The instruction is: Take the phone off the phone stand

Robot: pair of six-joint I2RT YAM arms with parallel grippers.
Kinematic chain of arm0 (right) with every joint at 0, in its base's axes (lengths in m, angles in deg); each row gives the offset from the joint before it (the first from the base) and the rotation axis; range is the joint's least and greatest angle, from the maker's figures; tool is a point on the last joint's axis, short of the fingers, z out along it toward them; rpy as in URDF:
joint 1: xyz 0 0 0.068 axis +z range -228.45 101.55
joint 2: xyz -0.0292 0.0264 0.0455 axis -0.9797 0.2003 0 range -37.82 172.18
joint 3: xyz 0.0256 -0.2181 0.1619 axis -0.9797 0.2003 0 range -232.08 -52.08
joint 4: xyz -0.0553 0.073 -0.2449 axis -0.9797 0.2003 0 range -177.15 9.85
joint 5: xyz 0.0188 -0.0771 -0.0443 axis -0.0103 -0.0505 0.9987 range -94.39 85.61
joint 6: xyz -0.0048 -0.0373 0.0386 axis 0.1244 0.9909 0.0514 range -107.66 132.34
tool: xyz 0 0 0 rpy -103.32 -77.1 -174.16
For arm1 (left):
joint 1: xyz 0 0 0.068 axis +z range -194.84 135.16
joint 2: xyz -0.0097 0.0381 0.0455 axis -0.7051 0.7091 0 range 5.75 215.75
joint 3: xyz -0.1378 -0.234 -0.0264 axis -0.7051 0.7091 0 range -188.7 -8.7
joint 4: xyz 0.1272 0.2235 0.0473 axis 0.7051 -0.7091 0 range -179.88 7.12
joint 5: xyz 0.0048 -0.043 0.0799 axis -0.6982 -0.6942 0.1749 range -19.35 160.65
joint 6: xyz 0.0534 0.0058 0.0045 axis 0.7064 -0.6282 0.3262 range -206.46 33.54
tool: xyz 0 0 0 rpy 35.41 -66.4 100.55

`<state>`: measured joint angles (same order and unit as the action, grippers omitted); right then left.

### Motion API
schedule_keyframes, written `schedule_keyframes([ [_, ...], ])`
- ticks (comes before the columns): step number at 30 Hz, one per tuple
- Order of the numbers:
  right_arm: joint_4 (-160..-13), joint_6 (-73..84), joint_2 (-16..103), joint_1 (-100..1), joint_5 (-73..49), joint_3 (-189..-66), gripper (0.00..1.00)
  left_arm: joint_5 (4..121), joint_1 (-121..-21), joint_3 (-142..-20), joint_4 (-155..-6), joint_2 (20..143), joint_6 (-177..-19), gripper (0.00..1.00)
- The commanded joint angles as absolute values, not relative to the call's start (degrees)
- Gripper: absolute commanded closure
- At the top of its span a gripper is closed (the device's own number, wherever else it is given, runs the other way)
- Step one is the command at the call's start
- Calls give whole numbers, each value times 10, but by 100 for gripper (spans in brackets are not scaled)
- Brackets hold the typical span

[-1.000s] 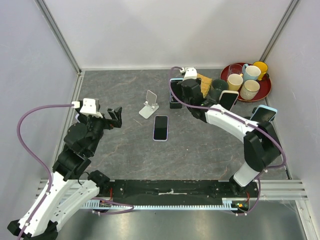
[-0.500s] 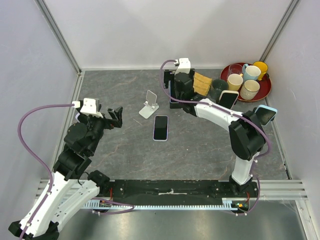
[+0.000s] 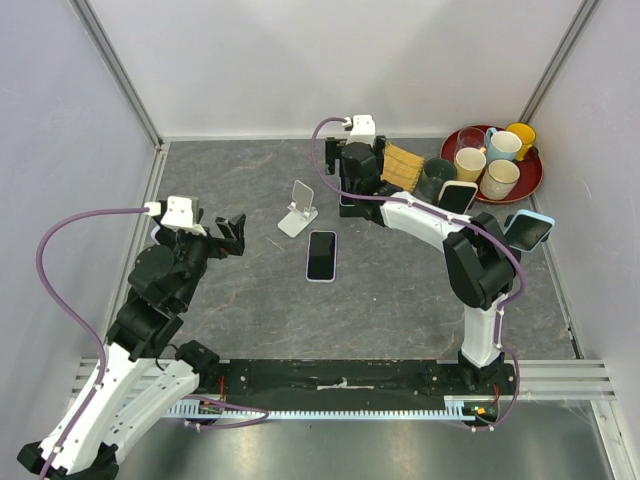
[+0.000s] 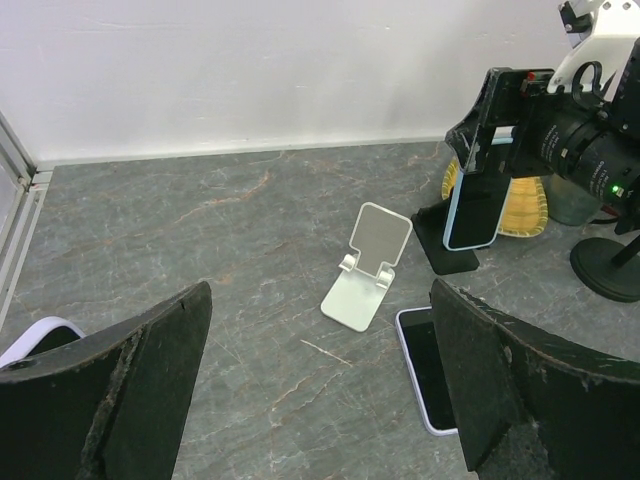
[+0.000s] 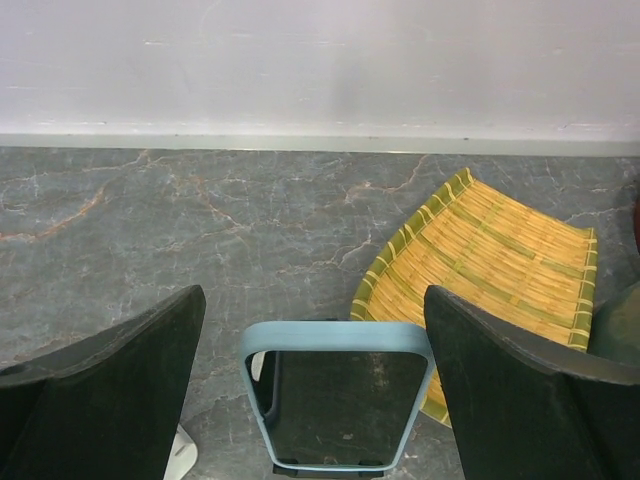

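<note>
Two arms noted, only one engaged. Since the preceding second the right arm has swung leftward and folded in, bringing the right pincer [image 5: 312, 300] over the blue-cased phone [image 5: 335, 400], which stands upright on the black phone stand [image 4: 445, 248] towards the back of the tabletop [image 3: 230, 180], just beside the bamboo mat [image 5: 490, 260]. Wrist view: the phone's top edge sits between the two fingers [image 5: 100, 390]. The jaws are spread wide, with a clear gap on the left side and a narrower one on the right. No contact can be confirmed, and nothing is gripped. The phone has not moved and rests in its stand. Left arm unchanged across the interval: the left pincer [image 4: 320, 290] hangs spread apart and empty above the left part of the tabletop, well apart from the work. Also present: a white stand [image 4: 368, 265] carrying nothing, a second phone [image 4: 430, 370] lying flat just in front of it, and further phones [image 3: 458, 198] propped to the right, near the red tray [image 3: 535, 185] of mugs. Assessment: approach and alignment appear complete, so the task stands at the pre-grasp stage. Next requirement, in my judgement, is to close on the phone's side edges and lift it straight up out of the cradle. Risk: a tilted pull could drag or topple the light stand.
</note>
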<state>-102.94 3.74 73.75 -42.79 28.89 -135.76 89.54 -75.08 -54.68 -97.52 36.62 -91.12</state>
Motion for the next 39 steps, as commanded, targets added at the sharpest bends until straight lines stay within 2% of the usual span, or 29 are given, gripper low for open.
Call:
schedule_keyframes([
  [1,-1012,23,746,-436,283,-1354,2,881,-748,-544,-953,370,-927,4],
  [17,-1022,4,741,-436,273,-1322,3,873,-745,-544,-954,377,-930,4],
  [24,-1026,22,730,-436,273,-1321,18,869,-745,-544,-954,377,-930,4],
  [27,-1031,28,718,-435,267,-1317,32,870,-745,-544,-953,377,-930,4],
  [28,-1032,29,715,-434,263,-1316,39,870,-745,-544,-953,377,-930,4],
  [31,-1036,34,699,-431,251,-1317,49,870,-744,-544,-954,377,-930,4],
  [39,-1042,40,640,-428,216,-1321,59,870,-744,-542,-953,381,-930,5],
])
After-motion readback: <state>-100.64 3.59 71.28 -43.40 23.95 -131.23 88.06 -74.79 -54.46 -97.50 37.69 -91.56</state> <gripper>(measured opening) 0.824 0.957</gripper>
